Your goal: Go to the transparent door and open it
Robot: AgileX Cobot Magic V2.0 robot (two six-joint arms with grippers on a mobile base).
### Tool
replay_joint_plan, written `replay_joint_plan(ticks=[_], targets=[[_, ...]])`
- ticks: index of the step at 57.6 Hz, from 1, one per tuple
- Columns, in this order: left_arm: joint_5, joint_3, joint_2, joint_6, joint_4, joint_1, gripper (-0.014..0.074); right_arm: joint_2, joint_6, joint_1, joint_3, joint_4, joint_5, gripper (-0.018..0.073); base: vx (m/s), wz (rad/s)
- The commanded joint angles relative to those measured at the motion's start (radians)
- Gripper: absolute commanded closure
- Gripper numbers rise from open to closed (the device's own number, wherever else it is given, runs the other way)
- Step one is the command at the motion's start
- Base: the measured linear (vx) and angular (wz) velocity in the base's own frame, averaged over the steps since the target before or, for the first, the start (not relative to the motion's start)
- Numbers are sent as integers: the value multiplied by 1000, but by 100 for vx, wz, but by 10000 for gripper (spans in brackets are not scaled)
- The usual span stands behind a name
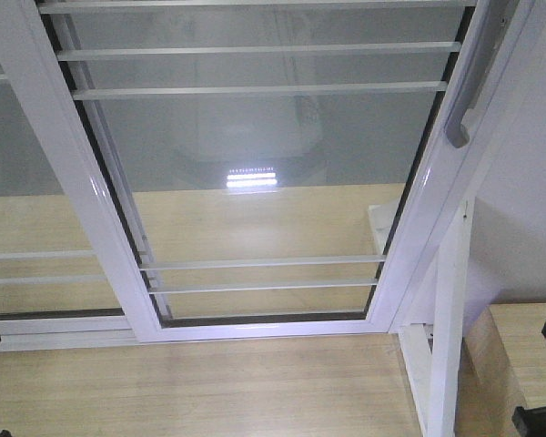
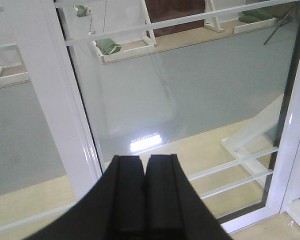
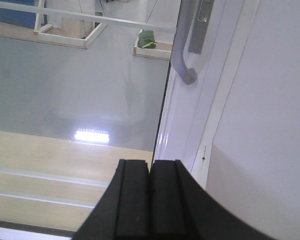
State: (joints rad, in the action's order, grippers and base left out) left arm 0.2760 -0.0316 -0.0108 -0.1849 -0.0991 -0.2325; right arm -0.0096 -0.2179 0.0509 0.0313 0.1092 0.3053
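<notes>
The transparent door (image 1: 264, 155) fills the front view: clear glass in a glossy white frame with thin white horizontal bars. Its grey curved pull handle (image 1: 474, 86) sits on the right stile at the upper right. My left gripper (image 2: 145, 159) is shut and empty, pointing at the door's glass (image 2: 190, 95) near its left stile. My right gripper (image 3: 150, 162) is shut and empty, just below and slightly left of the handle (image 3: 177, 50), not touching it. The door's right stile (image 3: 175, 125) runs straight ahead of it.
A similar white-framed glass panel without a handle (image 1: 27, 182) overlaps the door on the left. A white wall (image 3: 270, 125) and a white post (image 1: 450, 319) stand right of the door, with a wooden block (image 1: 514, 364) beside them. Wood floor (image 1: 209, 387) lies in front.
</notes>
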Motion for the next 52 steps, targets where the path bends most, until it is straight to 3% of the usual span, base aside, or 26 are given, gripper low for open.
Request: replay_joint_plan(ticks=[1,24,38,52], targets=[[-78,-8,-5,9,-11,1,594,15,-1,-4,3,-1,-78,564,0,0],[-78,-8,-5,9,-11,1,594,15,-10,-4,3,-12,-78,564,0,0],[-125,-8,-5,-30,67,1,594,15,-12,-4,3,-14,-79,564,0,0],[-268,-8,-5,111,-48,1,594,15,-11,-4,3,-59,-147,564,0,0]])
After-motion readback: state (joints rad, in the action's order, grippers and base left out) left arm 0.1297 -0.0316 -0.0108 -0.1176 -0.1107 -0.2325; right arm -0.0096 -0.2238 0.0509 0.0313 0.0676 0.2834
